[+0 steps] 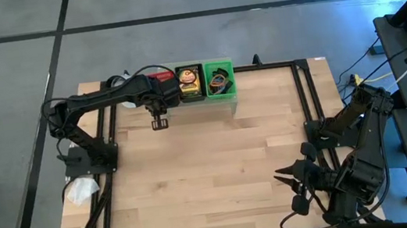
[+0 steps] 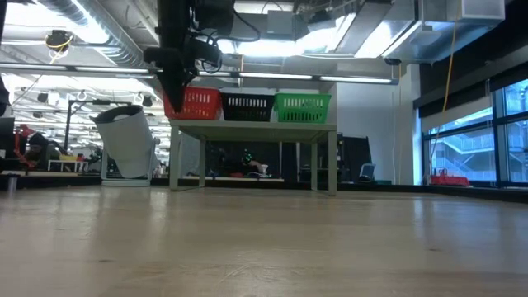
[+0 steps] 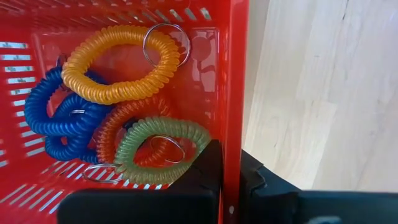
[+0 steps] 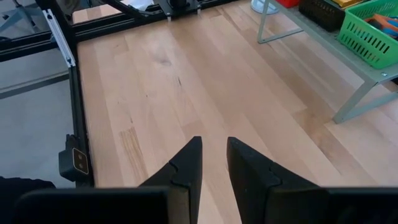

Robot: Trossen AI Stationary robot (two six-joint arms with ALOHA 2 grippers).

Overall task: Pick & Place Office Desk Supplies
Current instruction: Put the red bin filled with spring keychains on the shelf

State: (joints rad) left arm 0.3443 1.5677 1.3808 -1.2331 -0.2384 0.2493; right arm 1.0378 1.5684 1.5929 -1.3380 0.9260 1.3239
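We see our left pincer (image 3: 227, 177) pinched tight on the side wall of the red basket (image 3: 233, 74). One finger is inside the wall and one is outside. The red basket sits on the pale green shelf (image 2: 252, 125), at the end of a row with the black basket (image 1: 189, 83) next to it and the green basket (image 1: 221, 78) past that.

Inside the red basket lie curly loops: an orange loop (image 3: 118, 62), a blue loop (image 3: 59, 118) and a green loop (image 3: 158, 146), all piled close and touching. The black basket holds yellow boxes (image 1: 188, 77).

We think the step now is moving the red basket itself. Next, we would need to open our left pincer and let go of the basket's wall, leaving the basket on the shelf.

The black basket sits very close, so there is little room on that side. In front of the shelf the desk (image 1: 211, 168) is wide and bare.

Our right pincer (image 4: 214, 162) waits far from the red basket, fingers a little apart, holding nothing.
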